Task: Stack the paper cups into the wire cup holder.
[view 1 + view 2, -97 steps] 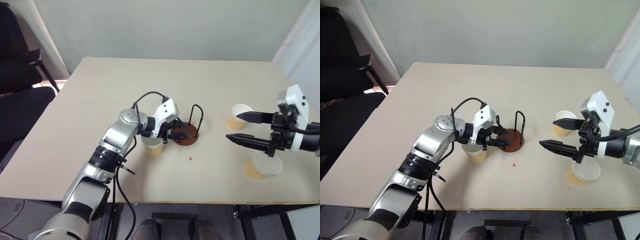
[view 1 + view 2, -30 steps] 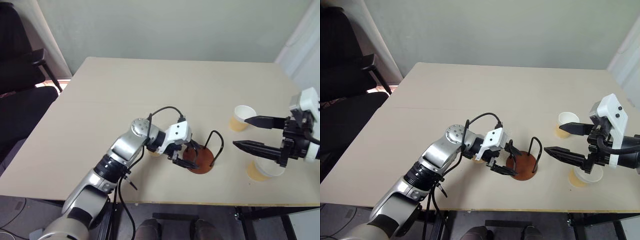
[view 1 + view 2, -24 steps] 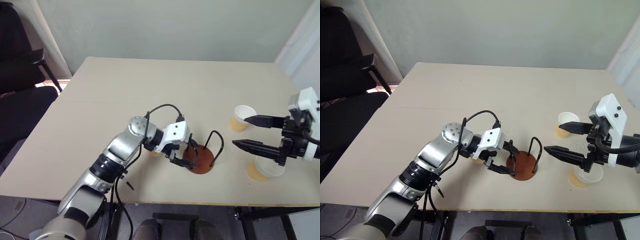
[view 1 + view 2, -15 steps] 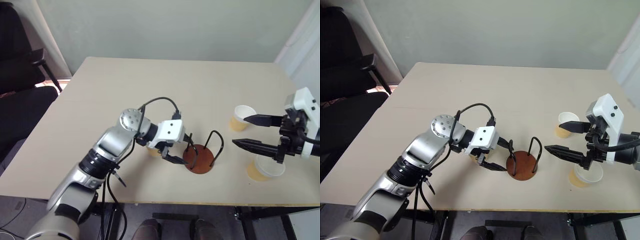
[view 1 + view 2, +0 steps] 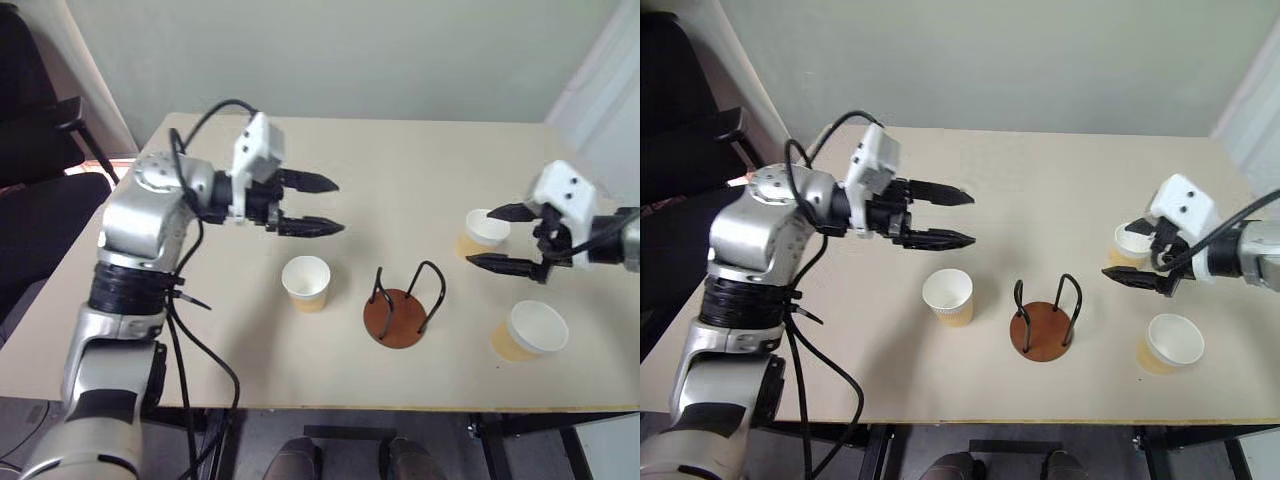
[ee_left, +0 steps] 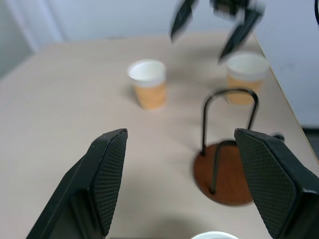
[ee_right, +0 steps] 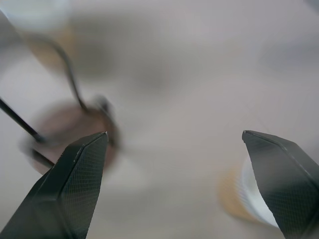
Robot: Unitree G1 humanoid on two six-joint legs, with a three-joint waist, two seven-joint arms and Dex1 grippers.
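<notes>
The wire cup holder (image 5: 400, 312) stands empty near the table's front, a reddish-brown disc with two black wire loops. One paper cup (image 5: 306, 282) stands upright just left of it. A second (image 5: 483, 228) stands to the right and farther back, and a third (image 5: 530, 330) sits at the front right. My left gripper (image 5: 338, 206) hovers open and empty behind and above the left cup, pointing right. My right gripper (image 5: 480, 237) is open, and its fingers straddle the far-right cup as seen from above. Whether they touch it I cannot tell.
A black chair (image 5: 40, 150) stands off the table's left side. The beige table (image 5: 380, 160) has open surface at the back. Its front edge runs just below the holder and the front-right cup.
My left gripper let go of the holder, then rose and swung back to the left, uncovering the left cup. My right gripper moved toward the back, its fingers now on either side of the far-right cup.
</notes>
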